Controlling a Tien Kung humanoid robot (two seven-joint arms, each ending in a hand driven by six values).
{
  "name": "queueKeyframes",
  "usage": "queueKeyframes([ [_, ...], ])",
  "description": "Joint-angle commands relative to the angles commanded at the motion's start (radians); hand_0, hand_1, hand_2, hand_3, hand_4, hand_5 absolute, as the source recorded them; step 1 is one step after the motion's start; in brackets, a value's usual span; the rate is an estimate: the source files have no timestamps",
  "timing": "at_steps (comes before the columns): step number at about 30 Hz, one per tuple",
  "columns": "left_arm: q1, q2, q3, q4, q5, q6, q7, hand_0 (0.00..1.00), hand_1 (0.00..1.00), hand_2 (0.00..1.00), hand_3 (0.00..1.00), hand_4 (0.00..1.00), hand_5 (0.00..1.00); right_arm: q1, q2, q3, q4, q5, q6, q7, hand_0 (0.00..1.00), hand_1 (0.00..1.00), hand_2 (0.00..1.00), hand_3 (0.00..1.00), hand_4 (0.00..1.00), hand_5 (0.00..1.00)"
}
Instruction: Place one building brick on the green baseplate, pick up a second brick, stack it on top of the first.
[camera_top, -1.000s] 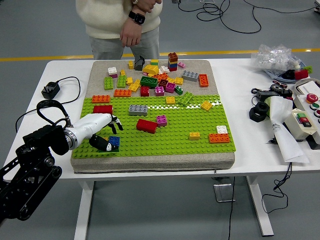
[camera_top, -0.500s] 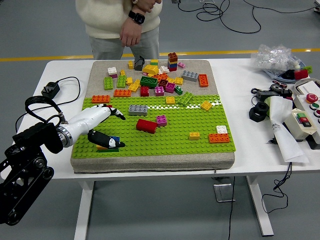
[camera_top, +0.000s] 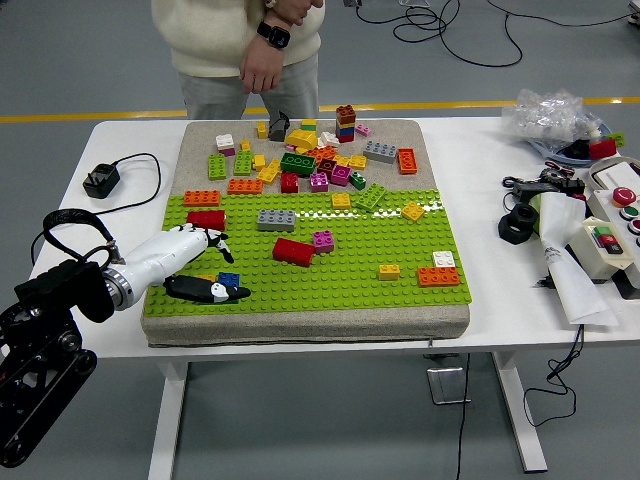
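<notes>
My left hand (camera_top: 195, 268): low over the green baseplate's (camera_top: 330, 262) near-left corner, fingers spread, holding nothing. Blue brick (camera_top: 228, 281): on a dark green brick just beside my thumb, apparently seated; stacking looks done. Second brick: the blue one, already picked; red brick (camera_top: 206, 219) and grey brick (camera_top: 276, 219) lie near. Withdrawing remains. Right hand: unseen.

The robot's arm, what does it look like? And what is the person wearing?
The robot's left arm is chunky black metal with a black cable looping over it. Its left hand has a shiny silver-white shell and dark fingertips. The right arm is out of sight. The person at the far side of the table wears a cream sweater, light grey trousers and a black watch on one wrist.
</notes>
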Motion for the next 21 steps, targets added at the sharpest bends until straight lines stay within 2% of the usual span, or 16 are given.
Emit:
queueKeyframes([
  [21,0.02,-0.003,-0.002,0.0,0.027,-0.014,0.003,0.998,0.998,0.986,0.616,0.977,0.732,0.0,0.0,0.004,0.0,0.002,0.0,-0.001,0.765,0.699,0.736,0.746,0.998,0.631],
])
